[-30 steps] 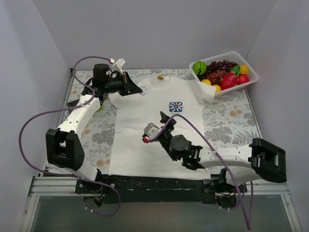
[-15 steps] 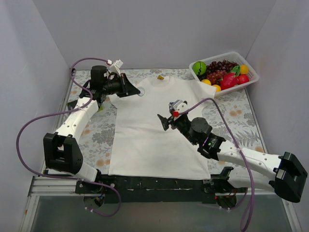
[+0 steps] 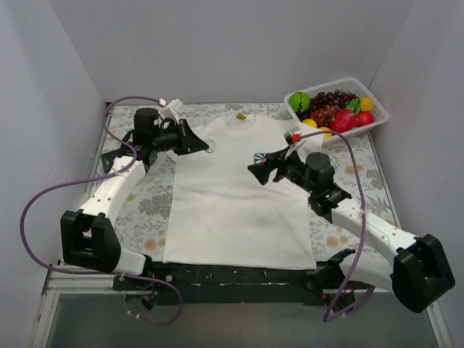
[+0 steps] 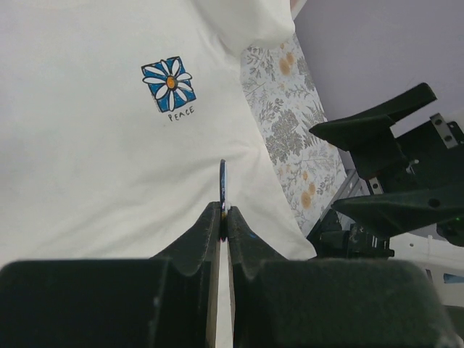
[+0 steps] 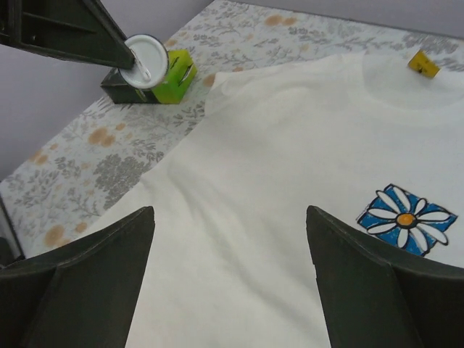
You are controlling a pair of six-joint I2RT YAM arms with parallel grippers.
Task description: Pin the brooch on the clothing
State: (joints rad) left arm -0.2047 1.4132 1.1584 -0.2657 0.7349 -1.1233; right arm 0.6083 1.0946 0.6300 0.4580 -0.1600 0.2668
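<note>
The brooch [image 5: 145,61] is a small round disc. It is clamped at its edge between the closed fingers of the left gripper [image 3: 205,145] and shows a pale face with a raised rim in the right wrist view. In the left wrist view it appears edge-on, standing just past the fingertips. From overhead it sits over the far left shoulder of the T-shirt [image 3: 225,210], close to the collar. It does not touch the fabric.

The T-shirt is white and short-sleeved. It lies spread flat, collar at the far end and hem at the near edge. The blue flower print [image 4: 169,83] is on the chest, right of centre, well apart from the brooch. The yellow neck tag [image 3: 241,115] lies at the far side of the collar.

The right gripper [image 3: 257,163] is raised over the chest to the right of the brooch and points left toward it. Its jaws are spread wide and grasp nothing. From overhead it covers most of the print.

A green box [image 5: 176,76] stands on the table [image 3: 145,210] just off the left sleeve, beyond the left gripper as seen from the right wrist. The table carries a floral-patterned covering. A white basket [image 3: 373,99] holding fruit sits at the far right corner, near the right sleeve.
</note>
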